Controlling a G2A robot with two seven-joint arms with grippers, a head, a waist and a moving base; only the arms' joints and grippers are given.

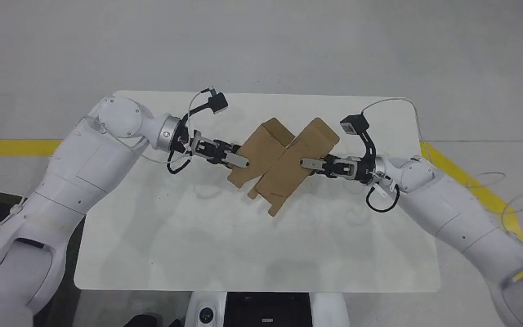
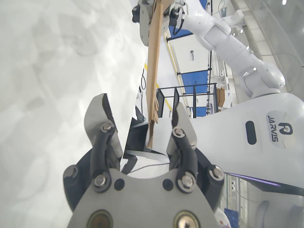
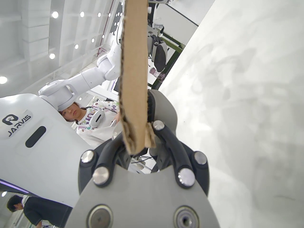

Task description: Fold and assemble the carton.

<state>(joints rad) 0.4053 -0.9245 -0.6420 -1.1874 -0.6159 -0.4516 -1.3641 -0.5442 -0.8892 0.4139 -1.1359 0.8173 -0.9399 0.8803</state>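
My right gripper [image 1: 305, 163] is pinched shut on the right edge of the flattened brown carton [image 1: 282, 163], holding it over the middle of the white table [image 1: 147, 245], while my left gripper [image 1: 239, 159] sits at the carton's left edge, fingers spread either side of the cardboard.

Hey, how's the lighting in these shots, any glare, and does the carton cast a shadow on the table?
Top view: even, soft light; the carton throws only a faint, diffuse shadow on the table. Right wrist view: ceiling lamps glare as bright spots. Left wrist view: the table shows pale mottled patches, no hard shadow.
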